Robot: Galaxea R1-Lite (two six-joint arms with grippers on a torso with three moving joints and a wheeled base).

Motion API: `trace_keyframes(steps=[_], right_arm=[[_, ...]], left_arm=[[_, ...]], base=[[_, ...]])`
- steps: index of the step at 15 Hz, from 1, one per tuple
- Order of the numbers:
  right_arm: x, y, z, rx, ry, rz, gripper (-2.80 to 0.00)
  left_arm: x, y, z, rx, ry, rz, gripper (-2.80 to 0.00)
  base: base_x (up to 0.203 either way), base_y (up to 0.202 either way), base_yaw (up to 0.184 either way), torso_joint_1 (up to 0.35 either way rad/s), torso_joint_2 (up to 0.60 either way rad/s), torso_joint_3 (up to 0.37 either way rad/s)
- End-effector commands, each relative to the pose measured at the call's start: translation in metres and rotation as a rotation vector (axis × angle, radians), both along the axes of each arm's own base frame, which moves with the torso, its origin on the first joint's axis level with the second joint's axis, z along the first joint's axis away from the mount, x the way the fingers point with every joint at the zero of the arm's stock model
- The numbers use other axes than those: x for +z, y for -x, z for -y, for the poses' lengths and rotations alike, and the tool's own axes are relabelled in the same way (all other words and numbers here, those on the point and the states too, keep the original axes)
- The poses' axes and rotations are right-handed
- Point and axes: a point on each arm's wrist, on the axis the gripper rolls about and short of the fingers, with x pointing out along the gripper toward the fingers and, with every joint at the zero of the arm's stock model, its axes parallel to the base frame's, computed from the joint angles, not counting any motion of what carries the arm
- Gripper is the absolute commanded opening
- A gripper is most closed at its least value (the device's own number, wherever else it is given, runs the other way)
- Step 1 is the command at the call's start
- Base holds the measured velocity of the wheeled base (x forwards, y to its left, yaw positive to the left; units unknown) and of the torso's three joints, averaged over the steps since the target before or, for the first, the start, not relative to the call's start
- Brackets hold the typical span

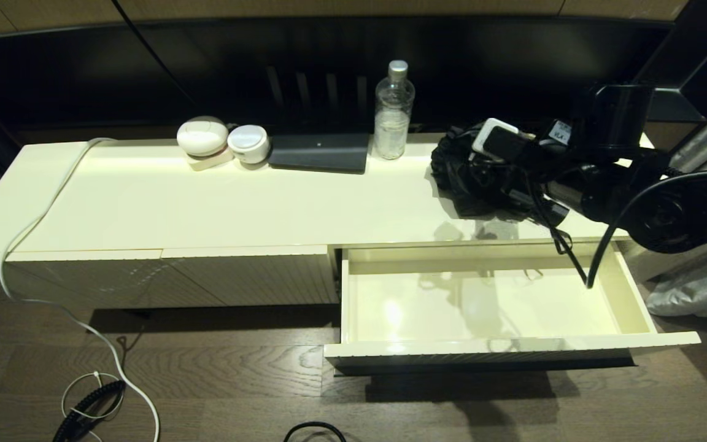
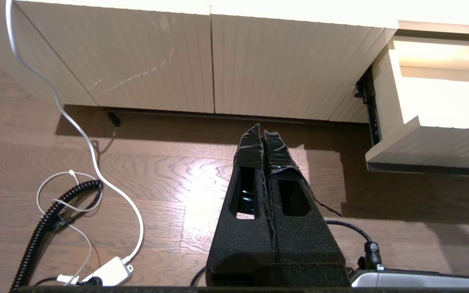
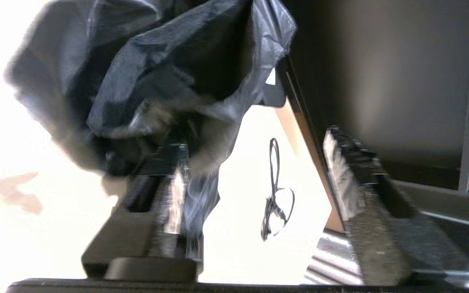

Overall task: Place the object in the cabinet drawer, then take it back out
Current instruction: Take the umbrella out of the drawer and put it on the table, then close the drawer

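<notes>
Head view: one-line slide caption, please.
Right gripper at the black plastic bag on the cabinet top, drawer open below.

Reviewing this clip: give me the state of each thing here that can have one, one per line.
Drawer: pulled open, nothing inside.
Plastic bag: crumpled, loose, on the cabinet top.
Right gripper: open, fingers spread, at the plastic bag.
Left gripper: shut, holding nothing, high over the floor.
Water bottle: upright, capped.
Other cabinet fronts: closed.
</notes>
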Motion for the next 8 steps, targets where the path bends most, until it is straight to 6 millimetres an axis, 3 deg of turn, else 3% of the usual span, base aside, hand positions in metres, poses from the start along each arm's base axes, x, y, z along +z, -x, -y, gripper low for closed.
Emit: trace_keyframes(steps=[1, 5, 6, 8], right_arm=[[0.031, 0.05, 0.011, 0.022, -0.012, -0.002, 0.0], [0.019, 0.136, 0.027, 0.088, 0.019, -0.323, 0.0], [0.007, 0.15, 0.029, 0.116, 0.022, -0.399, -2.8], [-0.014, 0.174, 0.035, 0.164, 0.037, -0.49, -2.8]], left_arm=[[0.0, 0.0, 0.0, 0.001, 0.001, 0.002, -2.8], [0.0, 0.0, 0.0, 0.001, 0.001, 0.002, -2.8], [0.0, 0.0, 0.0, 0.001, 0.001, 0.002, -2.8], [0.0, 0.0, 0.0, 0.001, 0.001, 0.002, -2.8]], base=[[0.0, 0.0, 0.0, 0.0, 0.0, 0.0], [0.0, 0.0, 0.0, 0.0, 0.0, 0.0], [0.0, 0.0, 0.0, 0.0, 0.0, 0.0], [0.0, 0.0, 0.0, 0.0, 0.0, 0.0]])
